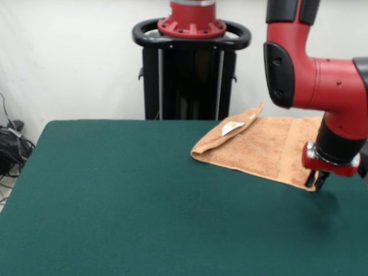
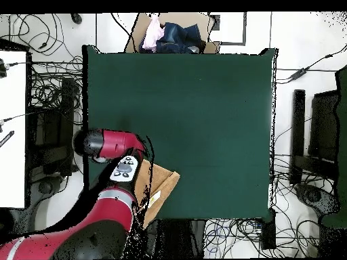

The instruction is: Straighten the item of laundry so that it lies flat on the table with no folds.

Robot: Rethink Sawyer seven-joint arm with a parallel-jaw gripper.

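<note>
The item of laundry (image 1: pixel 261 144) is a peach-orange towel lying at the far right of the dark green table (image 1: pixel 144 201). Its left edge is folded over, and a white label (image 1: pixel 232 127) shows on the raised flap. My gripper (image 1: pixel 318 180) points down at the towel's near right corner, right at the cloth's edge. In the overhead view the towel (image 2: pixel 161 188) lies at the table's (image 2: pixel 203 122) lower left edge. The red arm (image 2: pixel 112 145) covers part of it and hides the gripper.
The black pedestal (image 1: pixel 190 75) stands behind the table's far edge, close to the towel. A cardboard box of clothes (image 2: pixel 173 34) sits beyond the opposite edge. Cables (image 2: pixel 47 88) lie on the floor beside the table. The towel lies close to two table edges.
</note>
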